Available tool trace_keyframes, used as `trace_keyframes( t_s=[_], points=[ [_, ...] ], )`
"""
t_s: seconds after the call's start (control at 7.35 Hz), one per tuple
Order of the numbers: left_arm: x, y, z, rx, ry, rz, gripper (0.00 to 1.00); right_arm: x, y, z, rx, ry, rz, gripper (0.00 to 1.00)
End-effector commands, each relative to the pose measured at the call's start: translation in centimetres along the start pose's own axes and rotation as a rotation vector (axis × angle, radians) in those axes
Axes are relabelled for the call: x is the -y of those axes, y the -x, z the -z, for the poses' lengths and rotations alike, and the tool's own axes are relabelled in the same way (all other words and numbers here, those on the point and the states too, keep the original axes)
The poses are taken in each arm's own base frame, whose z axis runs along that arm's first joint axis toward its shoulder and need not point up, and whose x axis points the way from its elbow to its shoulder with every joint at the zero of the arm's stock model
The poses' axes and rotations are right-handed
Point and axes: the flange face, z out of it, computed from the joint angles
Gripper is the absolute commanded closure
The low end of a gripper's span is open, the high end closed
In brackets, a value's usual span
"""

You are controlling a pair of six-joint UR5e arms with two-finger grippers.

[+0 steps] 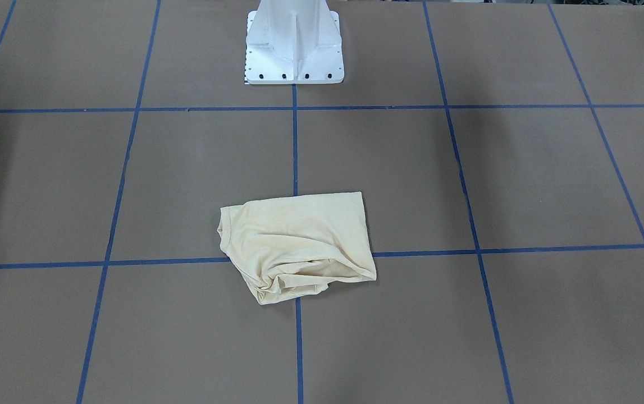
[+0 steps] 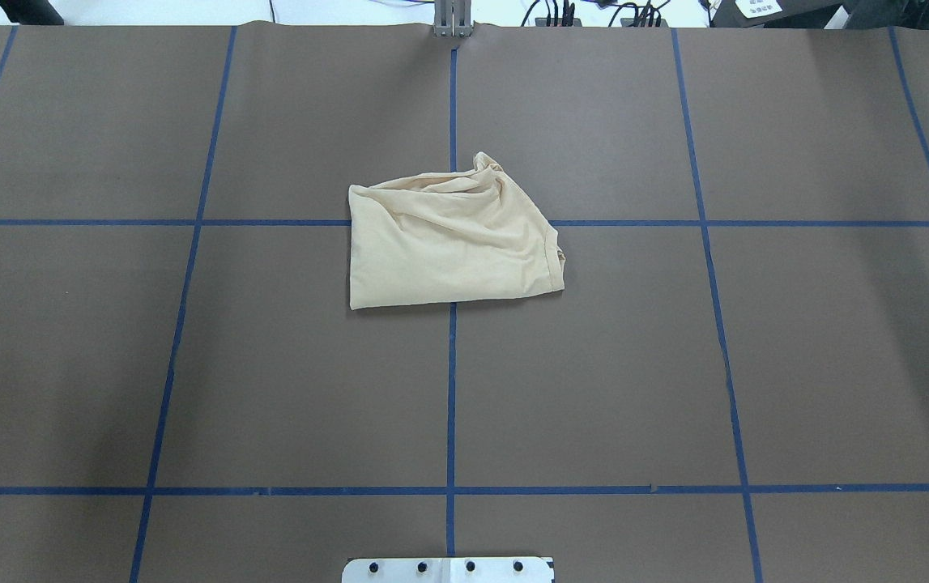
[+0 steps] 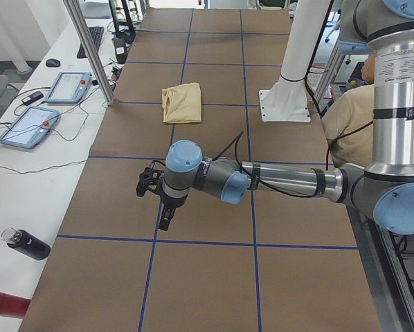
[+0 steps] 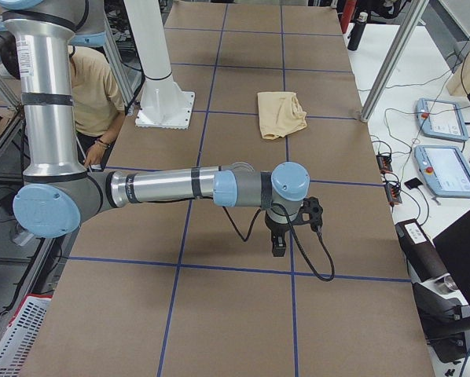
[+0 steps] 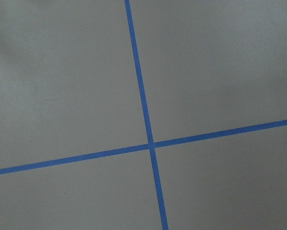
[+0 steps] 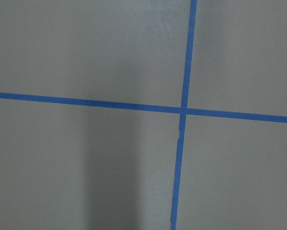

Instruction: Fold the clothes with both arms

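One shirt (image 2: 448, 251) lies as a rough, rumpled packet on the tabletop (image 2: 189, 364), well apart from the left end effector (image 3: 164, 211) and the right end effector (image 4: 280, 242) and roughly midway between them; the fold looks mostly done, with perhaps only the bunched edge left to neaten. Each end effector hangs over bare tape lines (image 5: 148, 143), touching no cloth, and whether either is open or closed I cannot tell. The pedestal (image 1: 293, 50) stands apart from the shirt, off either end effector's likely path to it.

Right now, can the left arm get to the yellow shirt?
Probably yes. The left arm holds its pincer short of the shirt, and nothing shows between them; it would need to stretch further along.
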Motion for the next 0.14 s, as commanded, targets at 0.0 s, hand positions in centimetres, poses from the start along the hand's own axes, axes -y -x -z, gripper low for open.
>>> trace_keyframes(
  t_s=[0.0],
  points=[
    [0.11,-0.18,0.18,-0.001,-0.005,-0.006,0.0,0.04,0.13,-0.07,-0.001,0.001,0.005,0.0]
  ],
)
